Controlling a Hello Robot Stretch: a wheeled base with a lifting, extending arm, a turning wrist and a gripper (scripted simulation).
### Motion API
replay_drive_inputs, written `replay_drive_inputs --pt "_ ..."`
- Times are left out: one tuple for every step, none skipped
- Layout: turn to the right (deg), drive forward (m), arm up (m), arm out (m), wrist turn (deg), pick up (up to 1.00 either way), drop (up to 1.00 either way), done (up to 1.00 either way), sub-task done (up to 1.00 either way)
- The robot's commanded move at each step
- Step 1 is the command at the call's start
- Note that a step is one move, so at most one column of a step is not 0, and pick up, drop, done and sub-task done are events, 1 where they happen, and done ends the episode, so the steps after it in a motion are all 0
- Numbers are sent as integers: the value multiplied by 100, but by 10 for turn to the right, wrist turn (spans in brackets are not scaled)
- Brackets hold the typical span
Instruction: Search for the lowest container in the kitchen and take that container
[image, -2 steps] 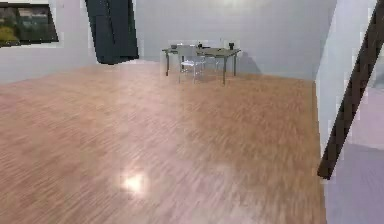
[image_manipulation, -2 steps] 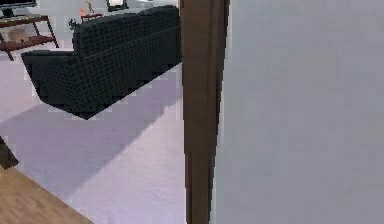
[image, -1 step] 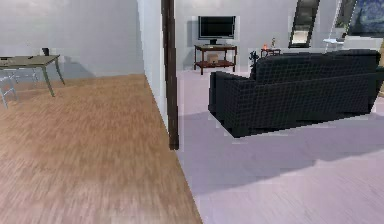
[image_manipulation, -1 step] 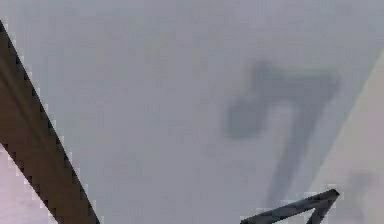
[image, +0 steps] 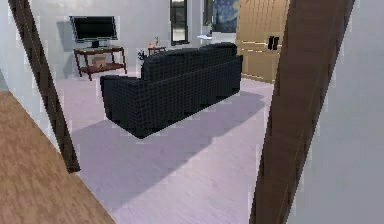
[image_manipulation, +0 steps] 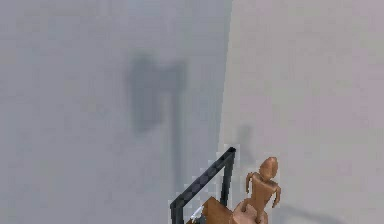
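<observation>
A dark sofa (image: 172, 88) stands ahead between brown doorposts (image: 300, 110).

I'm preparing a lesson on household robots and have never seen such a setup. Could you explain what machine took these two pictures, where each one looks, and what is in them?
These are a simulator's renders from a wheeled robot with one arm for picking things up. The forward view comes from a camera looking ahead and slightly down. Through a dark wooden doorway you see a living room with a dark sofa, a television on a low wooden stand, and a light wooden door at the back. The arm side view comes from a camera on the robot's body, looking out to the side where the arm reaches. It shows a pale wall and, at the bottom, a brown wooden figurine beside a black frame. Its job lies in a kitchen, so it probably must look elsewhere.
</observation>
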Motion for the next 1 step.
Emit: replay_drive_inputs --pt "0 0 50 0 0 0 0 0 0"
